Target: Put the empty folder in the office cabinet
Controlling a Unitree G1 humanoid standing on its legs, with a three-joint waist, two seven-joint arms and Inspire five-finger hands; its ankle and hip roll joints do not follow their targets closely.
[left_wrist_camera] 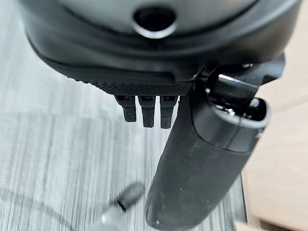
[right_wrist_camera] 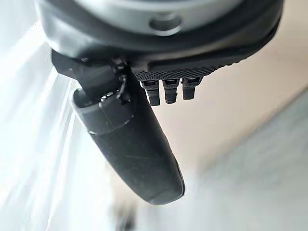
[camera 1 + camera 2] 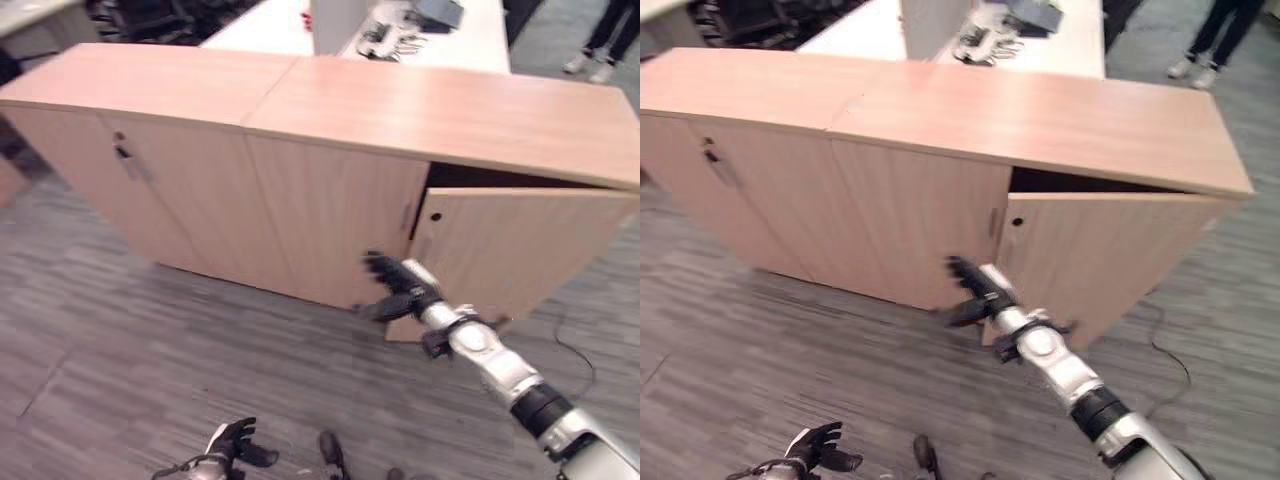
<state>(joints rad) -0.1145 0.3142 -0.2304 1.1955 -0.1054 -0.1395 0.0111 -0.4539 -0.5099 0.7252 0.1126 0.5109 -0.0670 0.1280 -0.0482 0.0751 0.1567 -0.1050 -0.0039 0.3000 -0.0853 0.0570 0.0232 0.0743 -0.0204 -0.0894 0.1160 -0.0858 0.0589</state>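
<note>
Your task object, the empty folder, cannot be located: I see it neither in a hand nor on the floor nor on the cabinet top, so I cannot tell you where it is. It may already sit inside the cabinet, but the interior is too dark to confirm.

The long light-wood office cabinet (image 3: 330, 120) runs across the upper half of the frame. Its right-hand light-wood door (image 3: 520, 250), at centre right, stands partly ajar, a dark gap showing along its top edge. The other doors, to the left, are shut.

Your right hand (image 3: 395, 285) is extended at centre frame, just beside the free edge of the ajar door; contact cannot be confirmed. Its fingers are straight and apart from the thumb, clamped on nothing, as the right wrist view bears out. Your left hand (image 3: 232, 445) hangs low at the bottom left, over the grey carpet floor (image 3: 150, 340), fingers relaxed and empty.

Judgement: the placing step is either done or not shown. What remains, at minimum, is to shut the ajar door. Verify the folder before closing.

A white table (image 3: 450, 40) with clutter stands behind the cabinet, and a person's legs (image 3: 600, 45) show at upper right.
</note>
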